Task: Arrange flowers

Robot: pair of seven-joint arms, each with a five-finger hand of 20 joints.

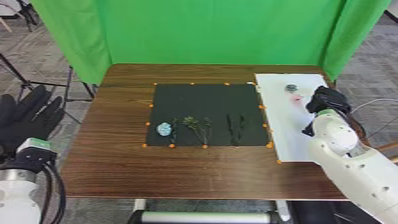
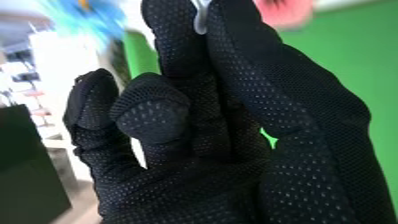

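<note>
Beside the white sheet [image 1: 282, 117], my right hand [image 1: 328, 101] is near a pink flower [image 1: 298, 99] and a dark teal flower [image 1: 290, 88]. In the right wrist view the hand [image 2: 191, 165] pinches a thin white stem [image 2: 202, 19] between thumb and finger, other fingers curled; where the stem leads is hidden. A pink flower [image 2: 286, 11] and a blue flower [image 2: 87, 19] are beyond the fingertips. A light blue flower [image 1: 164, 129], a green sprig [image 1: 193, 123] and dark stems [image 1: 235, 127] lie on the black mat [image 1: 209, 102]. My left hand [image 1: 28, 120] is open, off the table's left side.
Small orange markers [image 1: 205, 146] line the mat's edges on the brown table [image 1: 195, 175]. A green curtain [image 1: 213, 35] hangs behind the table, and dark metal stands [image 1: 67, 90] are on the floor to the left.
</note>
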